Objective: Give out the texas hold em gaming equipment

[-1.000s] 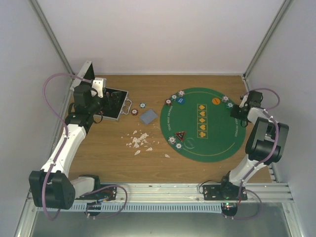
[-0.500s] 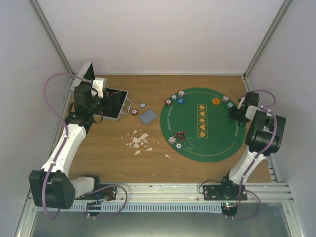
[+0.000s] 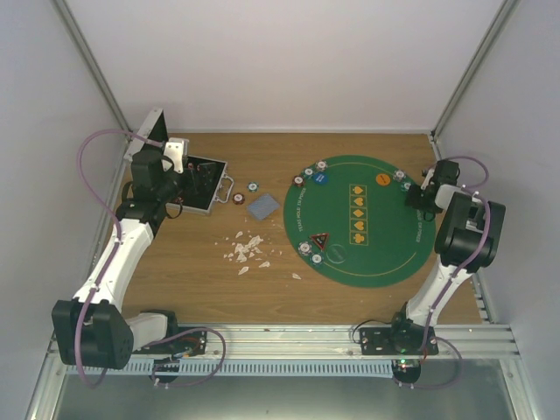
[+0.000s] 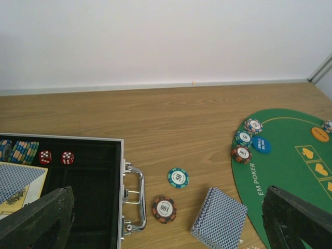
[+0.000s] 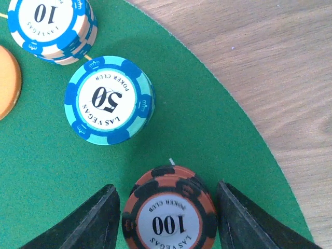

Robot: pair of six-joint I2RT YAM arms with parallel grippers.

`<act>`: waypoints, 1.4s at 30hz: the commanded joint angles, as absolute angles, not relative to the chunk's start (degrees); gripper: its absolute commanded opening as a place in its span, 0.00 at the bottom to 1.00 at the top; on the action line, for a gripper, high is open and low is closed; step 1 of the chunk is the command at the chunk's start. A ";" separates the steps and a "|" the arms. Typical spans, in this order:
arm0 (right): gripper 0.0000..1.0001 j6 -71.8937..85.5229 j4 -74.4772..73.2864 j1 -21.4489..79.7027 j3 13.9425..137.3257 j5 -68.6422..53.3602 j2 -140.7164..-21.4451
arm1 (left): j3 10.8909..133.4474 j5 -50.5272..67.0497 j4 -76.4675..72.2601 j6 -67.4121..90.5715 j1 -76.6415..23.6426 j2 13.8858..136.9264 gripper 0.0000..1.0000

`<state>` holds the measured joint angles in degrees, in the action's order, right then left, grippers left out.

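Chips lie spread over two places on the brown wooden table: the bare wood beside an open aluminium case on the left, and a round green felt mat on the right. The left gripper hangs over the case with its jaws spread wide and nothing between them. Under it on the wood lie a teal "50" chip, a red-black "100" chip and a squared stack of grey-blue-backed playing cards. Inside the case sit a row of striped chips and two red dice. White crumbled scraps lie nearer the arms than the cards. At the mat's far left edge three chips cluster just beside a blue round button. A red-black triangular token lies near the mat's left edge with two more chips beside it. The right gripper is down at the mat's far right edge, its fingers flanking a red-black "100" chip stack that rests on the felt; whether they pinch the stack or stand just clear of it cannot be told. Beyond that stack lie a teal "50" chip stack and a blue-white "10" chip stack, with an orange round button near them.
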<state>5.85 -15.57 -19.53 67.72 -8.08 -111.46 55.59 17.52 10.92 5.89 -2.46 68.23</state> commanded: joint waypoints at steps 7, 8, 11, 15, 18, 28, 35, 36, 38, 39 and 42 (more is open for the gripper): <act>0.60 5.87 -14.94 -19.79 66.88 -8.87 -109.55 | 55.72 17.36 8.24 5.76 -2.02 68.55 0.99; 0.61 5.85 -14.96 -19.82 66.67 -8.87 -108.74 | 55.72 17.29 8.24 5.72 -2.02 68.61 0.99; 0.66 6.46 -15.47 -19.78 66.45 -9.56 -105.96 | 55.64 17.07 8.26 5.68 -2.02 68.60 0.99; 0.74 7.20 -16.22 -19.38 66.14 -11.17 -101.15 | 55.46 16.56 8.13 5.58 -2.02 68.21 0.99; 0.76 7.16 -17.26 -17.10 66.18 -12.55 -97.28 | 55.46 16.53 8.01 5.62 -2.02 67.91 0.99; 0.78 10.98 -17.75 11.98 69.79 -11.68 -92.63 | 54.96 15.54 7.70 5.41 -2.02 67.04 0.99; 0.78 8.03 -18.73 31.07 82.30 -9.13 -107.12 | 54.82 15.68 7.59 5.72 -2.02 67.09 0.99; 0.78 7.19 -19.85 32.84 85.18 -8.50 -110.07 | 54.80 15.31 7.56 5.64 -2.02 67.00 0.99; 0.78 5.06 -22.37 35.78 91.21 -8.08 -116.03 | 54.76 14.51 7.55 5.41 -2.02 66.89 0.99; 0.77 4.30 -23.57 37.18 94.06 -7.67 -118.96 | 54.73 14.22 7.63 5.25 -2.02 66.88 0.99; 0.77 2.24 -26.57 40.15 103.72 -6.92 -126.73 | 54.84 14.54 7.59 5.37 -2.02 67.13 0.99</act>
<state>6.26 -20.60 36.75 93.60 -9.04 -118.19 55.33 15.11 10.87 5.78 -2.46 68.12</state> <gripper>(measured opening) 0.773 0.990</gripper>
